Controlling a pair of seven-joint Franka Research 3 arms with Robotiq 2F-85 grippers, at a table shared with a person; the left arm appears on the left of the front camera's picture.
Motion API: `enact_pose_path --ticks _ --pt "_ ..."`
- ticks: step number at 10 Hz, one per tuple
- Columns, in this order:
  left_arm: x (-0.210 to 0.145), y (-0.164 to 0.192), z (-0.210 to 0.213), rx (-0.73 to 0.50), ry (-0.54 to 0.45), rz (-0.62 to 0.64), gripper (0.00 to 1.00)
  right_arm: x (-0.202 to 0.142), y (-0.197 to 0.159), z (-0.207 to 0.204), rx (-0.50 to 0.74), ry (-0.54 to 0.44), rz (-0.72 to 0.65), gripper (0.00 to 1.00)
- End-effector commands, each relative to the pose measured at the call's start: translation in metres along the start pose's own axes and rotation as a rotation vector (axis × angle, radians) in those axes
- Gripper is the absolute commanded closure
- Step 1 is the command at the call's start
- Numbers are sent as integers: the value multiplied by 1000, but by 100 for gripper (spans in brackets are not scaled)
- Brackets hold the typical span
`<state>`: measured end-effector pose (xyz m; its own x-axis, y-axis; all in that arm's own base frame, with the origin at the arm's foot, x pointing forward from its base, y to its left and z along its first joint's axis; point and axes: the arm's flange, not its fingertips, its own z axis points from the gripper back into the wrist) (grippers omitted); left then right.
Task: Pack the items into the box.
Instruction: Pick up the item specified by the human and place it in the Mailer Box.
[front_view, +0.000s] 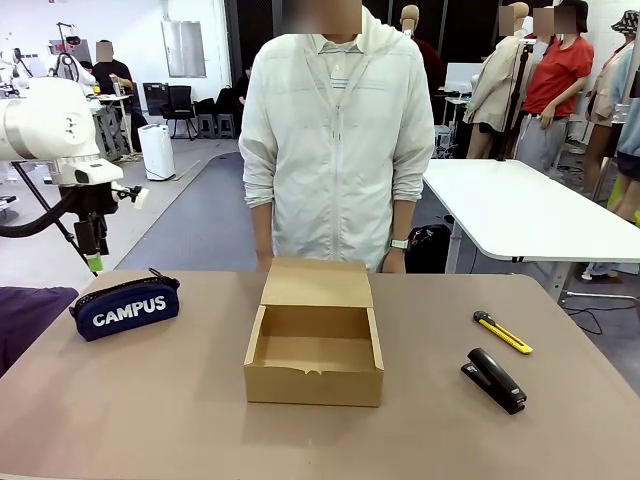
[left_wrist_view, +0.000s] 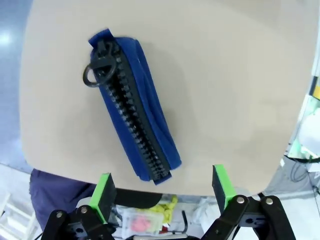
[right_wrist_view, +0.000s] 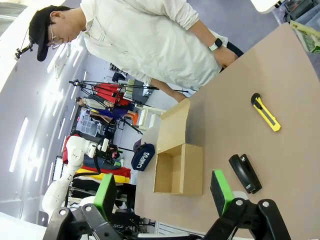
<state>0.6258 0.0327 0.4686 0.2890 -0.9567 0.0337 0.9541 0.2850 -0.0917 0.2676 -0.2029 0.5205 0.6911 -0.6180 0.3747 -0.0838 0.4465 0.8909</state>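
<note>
My left gripper (left_wrist_view: 163, 186), jaws spread, hangs over the pouch (left_wrist_view: 132, 107) by the worktop's (left_wrist_view: 225, 75) left edge; wrist view shows its zipper, front view its CAMPUS lettering.

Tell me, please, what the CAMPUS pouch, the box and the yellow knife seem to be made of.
Pouch: navy woven fabric, matte, by its soft folds; the chunky black zipper is probably plastic. Box: plain brown cardboard, matte, with creased folded walls. Knife: probably a yellow plastic body, smooth; too small to be sure.
</note>
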Motion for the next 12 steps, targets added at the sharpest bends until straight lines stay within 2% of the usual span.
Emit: enact_pose_path --ticks 1,2,4,6,8,9,12 --pt "-4 13 -17 169 -118 79 0 3 1 -2 31 -21 24 0" --pt "-7 18 -24 213 -135 102 0 3 1 -2 31 -21 24 0" --pt "-8 21 -45 182 -106 95 0 3 1 -2 31 -21 24 0" --pt "-4 23 -73 243 -62 103 0 3 1 -2 31 -21 24 0" --pt "5 28 -103 152 -40 76 0 3 1 -2 31 -21 24 0" --pt "5 32 -111 54 -66 51 0 3 1 -2 31 -21 24 0" --pt "4 52 -139 -50 -54 93 0 3 1 -2 31 -21 24 0"
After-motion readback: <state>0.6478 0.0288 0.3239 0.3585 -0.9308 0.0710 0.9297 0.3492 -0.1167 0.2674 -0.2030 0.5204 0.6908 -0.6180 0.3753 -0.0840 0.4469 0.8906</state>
